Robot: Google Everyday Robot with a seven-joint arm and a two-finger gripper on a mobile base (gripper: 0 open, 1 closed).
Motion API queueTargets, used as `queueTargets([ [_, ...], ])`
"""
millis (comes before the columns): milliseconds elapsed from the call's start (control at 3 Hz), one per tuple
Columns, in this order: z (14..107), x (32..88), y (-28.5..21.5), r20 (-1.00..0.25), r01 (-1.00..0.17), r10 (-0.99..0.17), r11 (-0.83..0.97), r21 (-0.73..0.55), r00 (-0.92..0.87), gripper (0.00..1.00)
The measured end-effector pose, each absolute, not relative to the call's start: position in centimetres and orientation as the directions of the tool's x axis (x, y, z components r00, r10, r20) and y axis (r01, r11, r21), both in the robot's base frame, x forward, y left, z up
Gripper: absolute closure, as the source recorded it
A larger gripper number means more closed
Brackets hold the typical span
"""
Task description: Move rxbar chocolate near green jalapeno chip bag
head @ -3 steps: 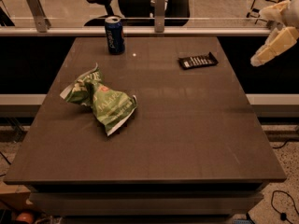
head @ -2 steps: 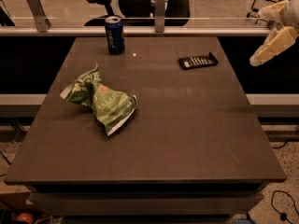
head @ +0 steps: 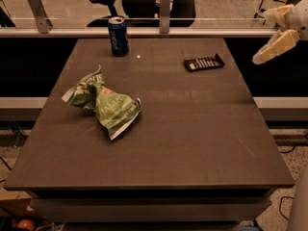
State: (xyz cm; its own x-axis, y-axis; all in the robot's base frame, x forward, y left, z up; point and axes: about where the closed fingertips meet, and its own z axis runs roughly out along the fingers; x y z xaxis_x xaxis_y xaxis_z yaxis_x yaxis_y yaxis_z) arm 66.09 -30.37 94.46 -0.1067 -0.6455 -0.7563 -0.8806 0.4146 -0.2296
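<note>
The rxbar chocolate (head: 204,62), a small flat black wrapper with white lettering, lies on the far right part of the table. The green jalapeno chip bag (head: 104,103), crumpled green and white, lies on the left middle of the table. My gripper (head: 261,37) hangs in the air past the table's right edge, to the right of the bar and above it. Its cream fingers (head: 274,46) are spread open and hold nothing.
A blue soda can (head: 118,36) stands upright at the far edge of the dark table (head: 192,143), left of the bar. A rail with posts (head: 165,4) and an office chair stand behind the table.
My gripper has edged slightly to the left, toward the table. The bar, the bag and the can have not moved.
</note>
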Motion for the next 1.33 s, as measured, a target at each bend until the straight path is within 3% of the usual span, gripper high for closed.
queueTargets([
  [667,93.8,68.7,-31.8,-0.799,-0.855,-0.596,0.453,-0.252,-0.081,0.00],
  [1333,91.4,69.6,-30.2,-0.720,-0.880,-0.672,0.434,-0.192,-0.174,0.00],
])
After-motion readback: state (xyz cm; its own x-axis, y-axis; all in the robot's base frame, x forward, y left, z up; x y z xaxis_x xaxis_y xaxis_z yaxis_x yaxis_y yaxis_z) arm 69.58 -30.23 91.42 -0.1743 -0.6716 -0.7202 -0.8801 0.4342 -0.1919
